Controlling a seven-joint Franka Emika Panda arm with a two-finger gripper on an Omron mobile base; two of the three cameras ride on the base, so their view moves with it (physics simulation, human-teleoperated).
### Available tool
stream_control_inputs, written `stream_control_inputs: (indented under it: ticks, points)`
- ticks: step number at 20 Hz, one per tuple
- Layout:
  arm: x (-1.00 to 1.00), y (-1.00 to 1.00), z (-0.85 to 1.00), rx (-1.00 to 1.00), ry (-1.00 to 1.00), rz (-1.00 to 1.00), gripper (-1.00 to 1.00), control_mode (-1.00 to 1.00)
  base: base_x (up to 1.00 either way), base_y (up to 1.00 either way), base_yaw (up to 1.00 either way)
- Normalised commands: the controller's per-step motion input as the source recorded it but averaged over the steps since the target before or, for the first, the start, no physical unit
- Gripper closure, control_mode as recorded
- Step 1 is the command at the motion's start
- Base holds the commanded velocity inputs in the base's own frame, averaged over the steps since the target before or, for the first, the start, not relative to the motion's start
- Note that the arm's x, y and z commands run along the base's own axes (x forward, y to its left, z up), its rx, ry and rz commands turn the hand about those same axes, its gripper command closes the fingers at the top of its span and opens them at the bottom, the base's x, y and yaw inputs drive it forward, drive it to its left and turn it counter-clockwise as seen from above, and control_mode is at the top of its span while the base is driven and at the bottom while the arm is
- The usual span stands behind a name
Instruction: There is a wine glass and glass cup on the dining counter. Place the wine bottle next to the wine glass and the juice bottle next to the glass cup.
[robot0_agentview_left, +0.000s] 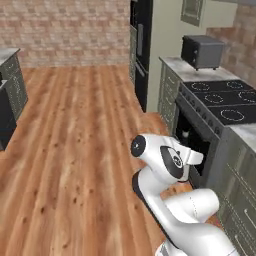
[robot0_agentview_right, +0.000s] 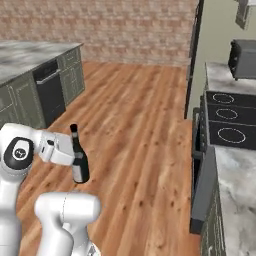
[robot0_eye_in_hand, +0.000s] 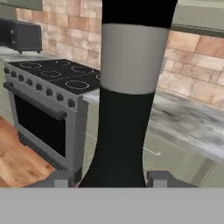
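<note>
At the lower left of the right base view the wine bottle (robot0_agentview_right: 79, 160) is seen clamped in the gripper (robot0_agentview_right: 75, 159), whose fingers are closed on the bottle's body from the arm's side, so that the bottle is carried upright above the wooden floor (robot0_agentview_right: 135, 125) with its long axis vertical and its black neck pointing up. In the hand view the same bottle rises from between the two dark fingertips (robot0_eye_in_hand: 61, 179) at the bottom edge and runs up the middle of the frame: a smooth dark cylinder, a pale grey label band across the upper part, black again above. It is held, then, and not yet set down; no wine glass, cup or dining counter can be made out from these views, so the way to the glass cannot be told and it is judged that the base must be driven before placing. Beyond the bottle, at the left of the hand view, a stove (robot0_eye_in_hand: 48, 100) with a black glass cooktop, a row of knobs and a dark oven door is shown, with a veined marble worktop (robot0_eye_in_hand: 188, 122) to its right and a brick wall (robot0_eye_in_hand: 197, 61) behind. In the left base view a dark boxy microwave (robot0_agentview_left: 201, 51) is seen at the upper right, on the far counter.
</note>
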Motion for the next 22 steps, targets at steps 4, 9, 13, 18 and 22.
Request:
stream_control_inputs:
  ticks: [4,9,13,18,22]
  points:
    - [0.0,0.0,0.0,0.0,0.0,0.0,1.0,1.0,0.02,-0.04,0.74]
    - [0.0,0.0,0.0,0.0,0.0,0.0,1.0,1.0,0.1,-0.01,0.63]
    - [0.0,0.0,0.0,0.0,0.0,0.0,1.0,1.0,0.15,-0.08,0.38]
    - [0.0,0.0,0.0,0.0,0.0,0.0,1.0,1.0,0.21,-0.14,0.41]
    - [0.0,0.0,0.0,0.0,0.0,0.0,1.0,1.0,0.22,-0.14,0.48]
